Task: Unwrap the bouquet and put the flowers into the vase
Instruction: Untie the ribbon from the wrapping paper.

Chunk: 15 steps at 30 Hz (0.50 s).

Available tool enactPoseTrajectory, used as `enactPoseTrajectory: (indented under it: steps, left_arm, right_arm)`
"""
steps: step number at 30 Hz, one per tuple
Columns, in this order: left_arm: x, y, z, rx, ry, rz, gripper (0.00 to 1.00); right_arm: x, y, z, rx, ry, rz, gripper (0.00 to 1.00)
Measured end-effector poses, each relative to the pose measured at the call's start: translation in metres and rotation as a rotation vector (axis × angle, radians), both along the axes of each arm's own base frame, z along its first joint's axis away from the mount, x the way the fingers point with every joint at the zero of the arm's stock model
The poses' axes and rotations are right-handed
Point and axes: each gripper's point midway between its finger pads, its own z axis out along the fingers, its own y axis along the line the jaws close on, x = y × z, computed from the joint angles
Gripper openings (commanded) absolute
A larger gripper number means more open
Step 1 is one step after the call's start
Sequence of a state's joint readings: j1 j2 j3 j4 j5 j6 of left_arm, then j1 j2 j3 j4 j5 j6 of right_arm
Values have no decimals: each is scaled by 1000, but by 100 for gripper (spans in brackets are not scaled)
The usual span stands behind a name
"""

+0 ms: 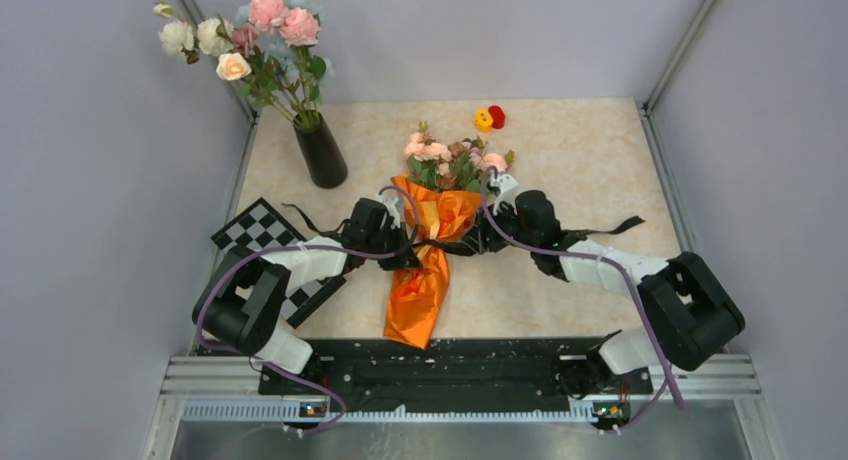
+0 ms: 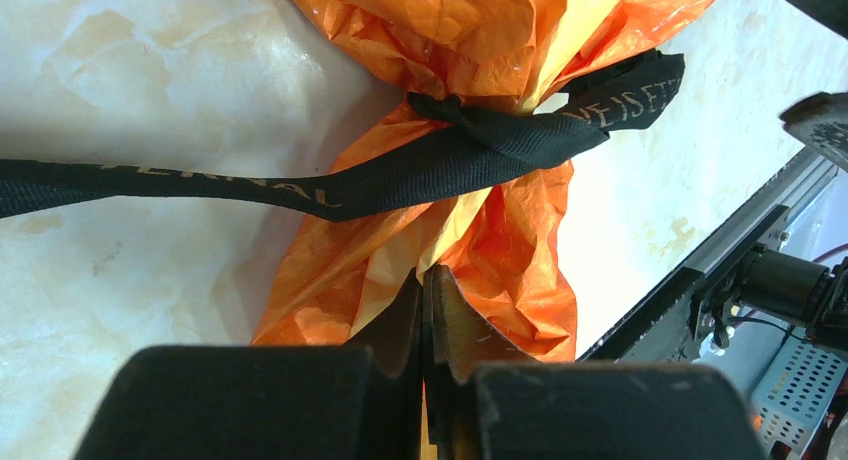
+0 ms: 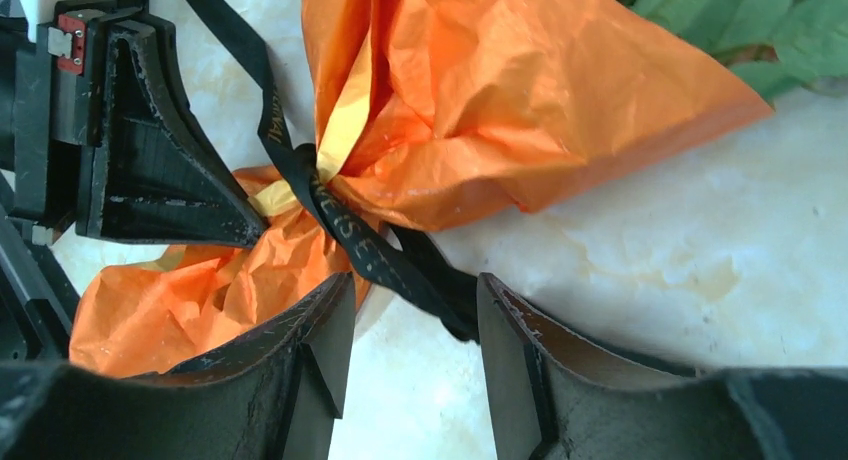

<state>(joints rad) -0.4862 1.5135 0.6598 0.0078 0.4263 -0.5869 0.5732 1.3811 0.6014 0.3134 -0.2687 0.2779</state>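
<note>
A bouquet in a cone of shiny orange paper lies flat in the middle of the pale marble-look counter. Its pointed end is toward the arms. The small pink and peach flowers with green leaves come out at the far end, and their stems are hidden inside the paper. A long black ribbon is knotted around the narrow waist of the cone. It carries pale letters, but only pieces of words can be read. One tail of it runs out of the left wrist view at the left edge.

The left pincer is closed, with its two fingers pressed together and the tips touching the orange paper just below the knot. It cannot be told whether a fold of paper is pinched between them. The right pincer stands about half wide. A ribbon tail lies on the counter between its fingers, and neither finger clearly touches it. From above, the ribbon at the waist shows in the gap between the two pincers.

The tall glossy black cylindrical vase stands upright at the far left, well apart from the bouquet. A taller bunch of white and pink flowers fills it and hides its mouth. Small yellow and red flower heads lie near the far edge. A black-and-white checkered board is partly under the left arm.
</note>
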Motion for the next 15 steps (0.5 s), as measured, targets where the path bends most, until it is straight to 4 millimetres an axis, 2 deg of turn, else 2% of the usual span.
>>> enactPoseTrajectory:
  steps: [6,9,15]
  left_arm:
    - [0,0,0,1,-3,-4,0]
    - [0,0,0,1,-4,-4,0]
    - [0,0,0,1,-4,-4,0]
  right_arm:
    - [9,17,-18,-45,46,87,45]
    - [8,18,-29,-68,75,105,43]
    - [2,20,-39,-79,105,131,41]
